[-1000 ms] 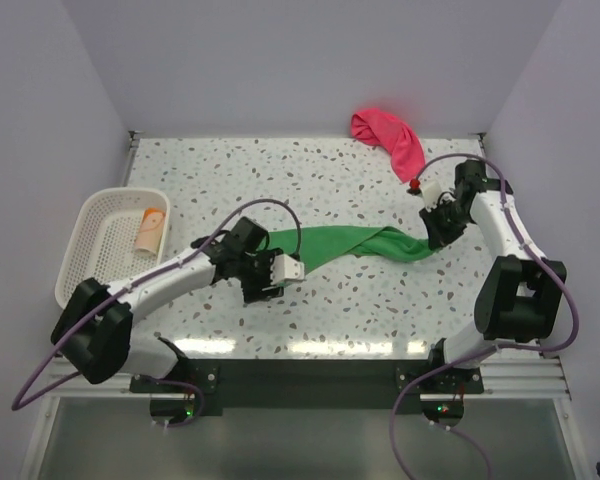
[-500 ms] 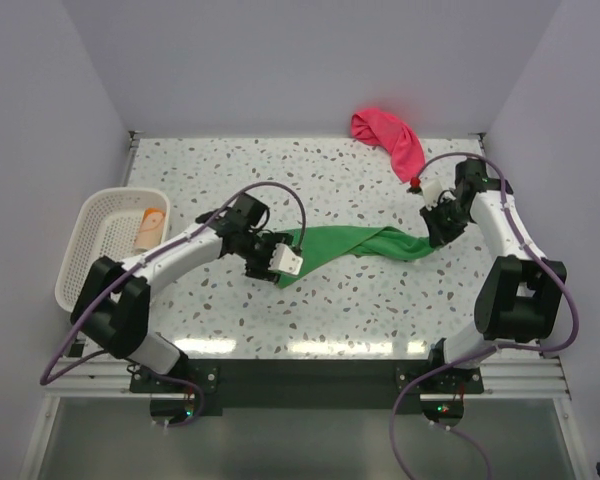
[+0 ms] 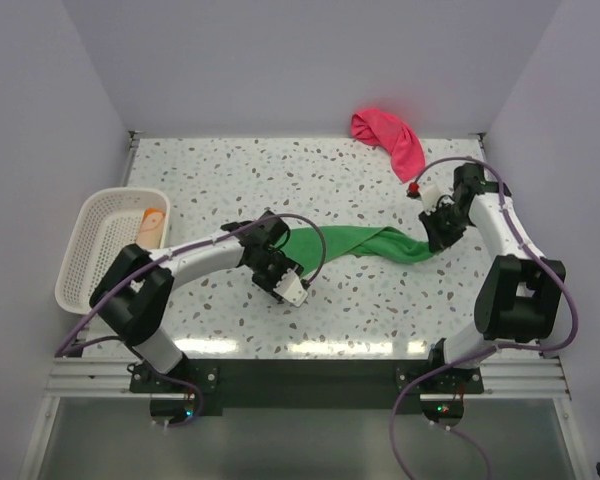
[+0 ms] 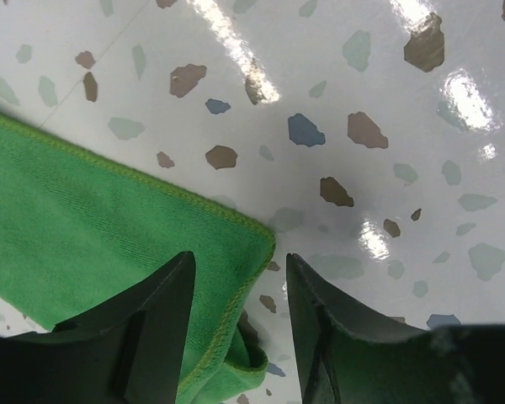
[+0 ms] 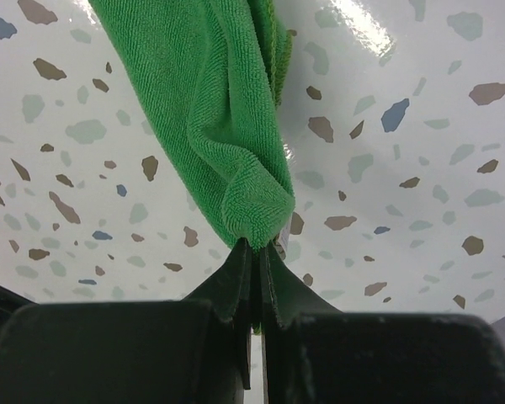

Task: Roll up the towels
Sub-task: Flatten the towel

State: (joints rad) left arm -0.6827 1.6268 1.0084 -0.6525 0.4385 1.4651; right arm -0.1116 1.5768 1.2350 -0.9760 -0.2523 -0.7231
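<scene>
Green towel [image 3: 345, 243]: stretched between your arms.
Left gripper [image 4: 237, 265]: just swung onto its left corner, jaws apart astride the hem.
Right gripper [image 5: 254, 252]: clamped on the other end.
Next: pinch, then roll.

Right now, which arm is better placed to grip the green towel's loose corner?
Left. The left gripper is open around a corner of the green towel; the right gripper pinches the other end.

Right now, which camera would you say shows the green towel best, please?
Top external: the green towel shows almost its full stretched length. Left wrist shows only one hemmed corner; right wrist only the bunched end pinched in the right pincer.
</scene>
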